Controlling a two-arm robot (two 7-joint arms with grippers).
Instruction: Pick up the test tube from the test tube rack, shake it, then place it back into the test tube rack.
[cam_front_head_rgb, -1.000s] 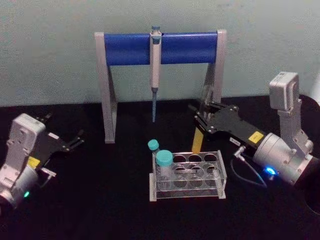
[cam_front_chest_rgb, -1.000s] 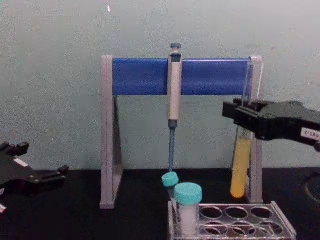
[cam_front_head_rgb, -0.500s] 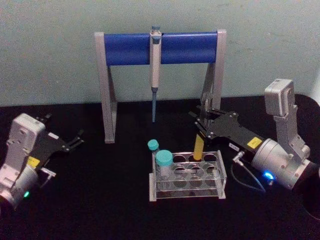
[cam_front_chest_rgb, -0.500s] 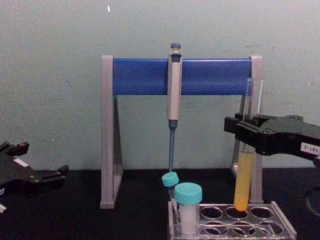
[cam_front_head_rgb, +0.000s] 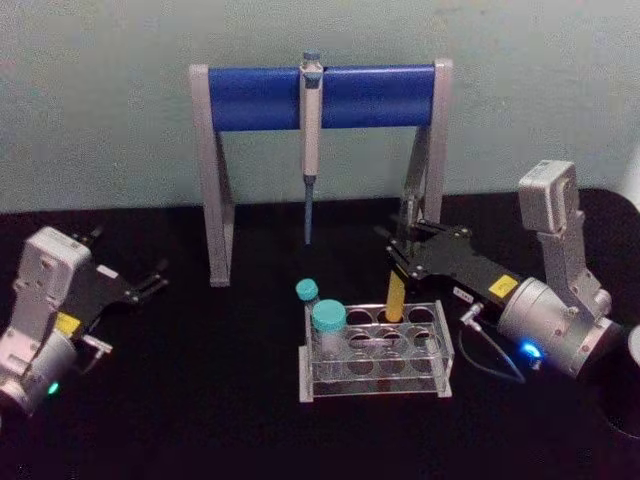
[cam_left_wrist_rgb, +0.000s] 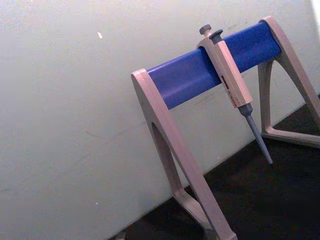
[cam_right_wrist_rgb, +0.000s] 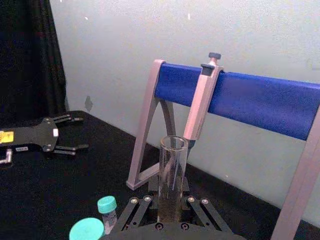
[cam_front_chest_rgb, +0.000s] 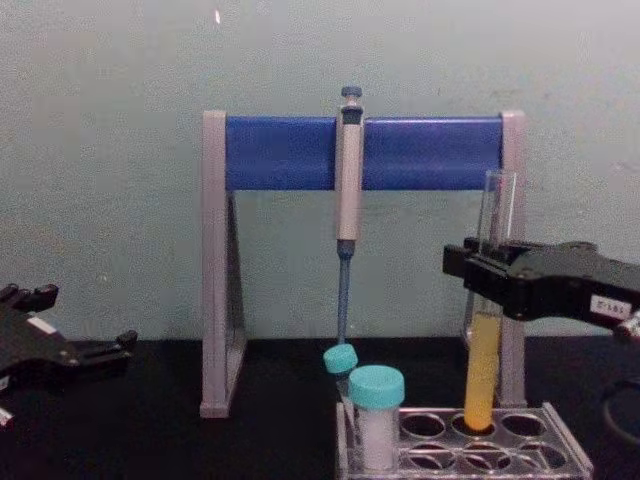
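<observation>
The test tube (cam_front_head_rgb: 396, 293) stands upright with yellow-orange liquid in its lower part, its bottom inside a back-row hole of the test tube rack (cam_front_head_rgb: 375, 386). My right gripper (cam_front_head_rgb: 401, 256) is shut on the tube's middle, reaching in from the right. In the chest view the test tube (cam_front_chest_rgb: 481, 372) dips into the clear rack (cam_front_chest_rgb: 562, 446) below the right gripper (cam_front_chest_rgb: 483, 279). The right wrist view looks down past the open top of the test tube (cam_right_wrist_rgb: 173, 170). My left gripper (cam_front_head_rgb: 158, 278) rests open at the far left, well away from the rack.
A grey-and-blue pipette stand (cam_front_head_rgb: 320, 97) rises behind the rack with a pipette (cam_front_head_rgb: 310, 130) hanging from it. Two teal-capped vials (cam_front_head_rgb: 328, 320) occupy the rack's left end. Black tabletop lies open between the rack and the left arm.
The right gripper has come down with the test tube, from hanging above the rack to the tube's bottom sitting in a back-row hole. The left arm has not moved.
</observation>
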